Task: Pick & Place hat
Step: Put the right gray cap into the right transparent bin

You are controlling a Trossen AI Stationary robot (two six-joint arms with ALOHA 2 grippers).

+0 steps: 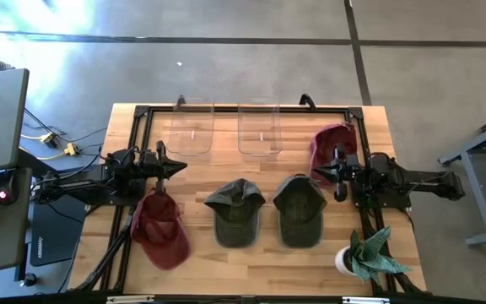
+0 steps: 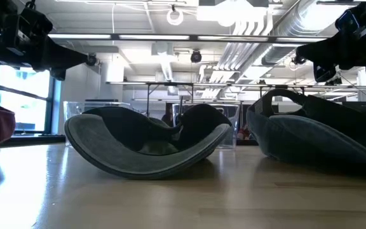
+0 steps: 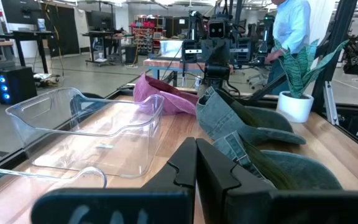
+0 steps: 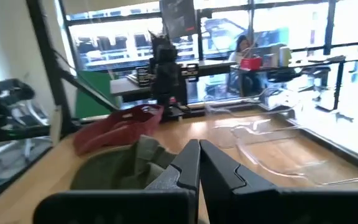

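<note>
Left gripper (image 3: 196, 163) had its fingers pressed together, pointing across the table. A clear plastic bin (image 3: 92, 127) sat beside two green caps (image 3: 247, 127), with a maroon cap (image 3: 160, 96) and potted plant (image 3: 297, 87) farther off.

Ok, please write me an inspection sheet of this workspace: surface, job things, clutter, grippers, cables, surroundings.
Surface: wooden table, black frame.
Job's things: two red hats, two dark green hats, two clear bins.
Clutter: potted plant at the right front corner.
Grippers: left gripper shut, empty; right gripper shut, empty.
Cables: yellow plugs and wires on the floor, left.
Surroundings: person beyond the table.
</note>
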